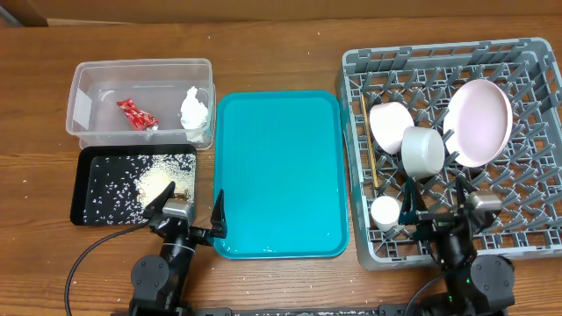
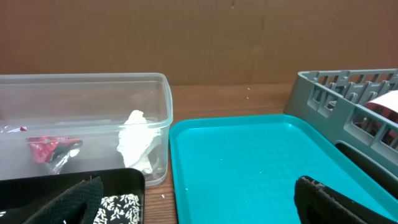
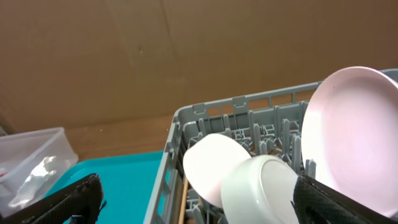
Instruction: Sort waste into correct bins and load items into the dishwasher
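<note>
The clear tub (image 1: 83, 88) at back left holds the red wrapper (image 1: 137, 115) and the crumpled white napkin (image 1: 195, 107); both show in the left wrist view, wrapper (image 2: 46, 150) and napkin (image 2: 138, 144). The black tray (image 1: 88, 171) holds scattered food scraps (image 1: 149, 184). The grey dish rack (image 1: 536, 66) holds the pink plate (image 1: 479, 121), a pink bowl (image 1: 390, 125), a whitish bowl (image 1: 422, 151), a white cup (image 1: 385, 211) and chopsticks (image 1: 370, 145). My left gripper (image 1: 190, 213) is open and empty at the front. My right gripper (image 1: 443, 209) is open and empty over the rack's front.
The teal serving tray (image 1: 279, 171) lies bare between the black tray and the rack. A black cable (image 1: 83, 259) runs from the left arm across the wooden table front. A cardboard wall stands behind the table.
</note>
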{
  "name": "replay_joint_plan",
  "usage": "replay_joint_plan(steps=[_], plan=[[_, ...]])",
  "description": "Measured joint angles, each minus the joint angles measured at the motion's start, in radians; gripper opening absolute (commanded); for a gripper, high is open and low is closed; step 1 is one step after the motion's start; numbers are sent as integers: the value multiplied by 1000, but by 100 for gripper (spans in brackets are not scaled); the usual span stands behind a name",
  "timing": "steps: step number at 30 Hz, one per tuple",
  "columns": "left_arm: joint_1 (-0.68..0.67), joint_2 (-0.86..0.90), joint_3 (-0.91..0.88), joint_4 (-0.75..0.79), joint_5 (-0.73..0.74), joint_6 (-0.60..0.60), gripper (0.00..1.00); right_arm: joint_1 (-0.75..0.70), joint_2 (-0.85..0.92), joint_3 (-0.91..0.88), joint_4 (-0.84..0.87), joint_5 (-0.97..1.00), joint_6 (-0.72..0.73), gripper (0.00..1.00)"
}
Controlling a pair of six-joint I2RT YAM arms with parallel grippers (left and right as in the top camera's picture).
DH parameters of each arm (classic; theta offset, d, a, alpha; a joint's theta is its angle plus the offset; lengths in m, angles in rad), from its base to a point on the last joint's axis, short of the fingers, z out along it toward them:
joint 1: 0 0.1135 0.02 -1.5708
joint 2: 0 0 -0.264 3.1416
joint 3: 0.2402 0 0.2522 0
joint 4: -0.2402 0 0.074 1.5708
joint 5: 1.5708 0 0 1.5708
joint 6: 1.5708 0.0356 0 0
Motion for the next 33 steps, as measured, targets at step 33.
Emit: replay_joint_plan(steps=[33], plan=[[0, 0, 0, 0, 0, 0, 100, -37, -18, -231, 253, -6, 0, 100]])
